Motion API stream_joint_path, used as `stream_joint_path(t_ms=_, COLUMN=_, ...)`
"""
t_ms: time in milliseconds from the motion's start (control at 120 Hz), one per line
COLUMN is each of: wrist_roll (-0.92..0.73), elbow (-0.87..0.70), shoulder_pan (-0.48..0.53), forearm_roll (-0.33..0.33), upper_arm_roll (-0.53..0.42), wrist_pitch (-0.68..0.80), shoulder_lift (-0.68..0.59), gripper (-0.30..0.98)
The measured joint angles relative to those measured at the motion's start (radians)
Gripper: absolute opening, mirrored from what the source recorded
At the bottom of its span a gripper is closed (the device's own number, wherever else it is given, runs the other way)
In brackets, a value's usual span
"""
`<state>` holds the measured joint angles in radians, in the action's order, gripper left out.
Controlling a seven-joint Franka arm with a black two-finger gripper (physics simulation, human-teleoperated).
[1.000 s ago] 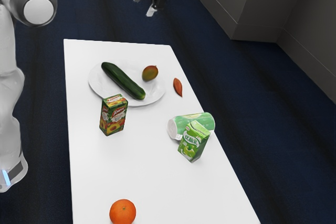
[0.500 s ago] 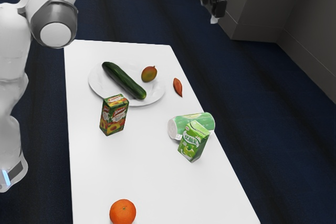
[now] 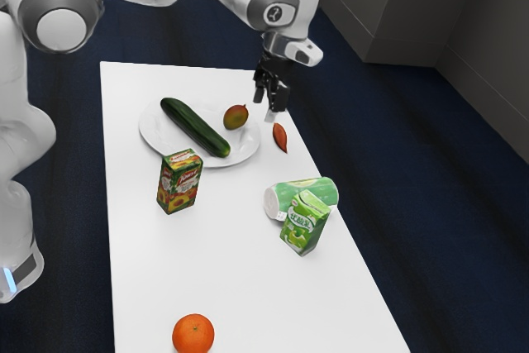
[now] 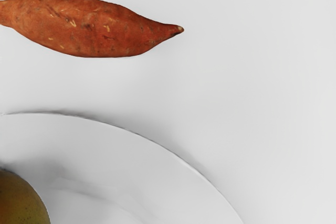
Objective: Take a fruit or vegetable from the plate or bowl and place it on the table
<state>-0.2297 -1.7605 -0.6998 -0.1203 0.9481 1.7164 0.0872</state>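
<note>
Released and empty at the exterior view's upper centre, the black two-finger gripper (image 3: 265, 107) should centre over the red-green oval mango (image 3: 235, 116) on the round white plate (image 3: 152, 131) (mind the long green cucumber (image 3: 194, 126)) before descending straight.

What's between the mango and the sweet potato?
From the mango outward: bare plate up to its rim, then a bare strip of table, then the sweet potato. Wrist view shows it.

Long dark-green cucumber (image 3: 194, 126) and small reddish-green mango (image 3: 235, 116), both on the white plate (image 3: 157, 133).
</note>
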Motion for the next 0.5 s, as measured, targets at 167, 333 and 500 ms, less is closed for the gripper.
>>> stream_joint_path(t_ms=167, wrist_roll=-0.043, elbow=-0.054, shoulder_pan=-0.006, forearm_roll=-0.008, upper_arm_roll=0.025, wrist_pitch=0.089, shoulder_lift=-0.008, gripper=0.66)
stream_joint_path(t_ms=333, wrist_roll=-0.076, elbow=-0.059, shoulder_pan=-0.01, forearm_roll=0.0, upper_arm_roll=0.09, wrist_pitch=0.099, shoulder_lift=-0.026, gripper=0.66)
stream_joint_path(t_ms=500, wrist_roll=-0.101, elbow=-0.082, shoulder_pan=0.008, forearm_roll=0.011, upper_arm_roll=0.109, wrist_pitch=0.091, shoulder_lift=-0.024, gripper=0.66)
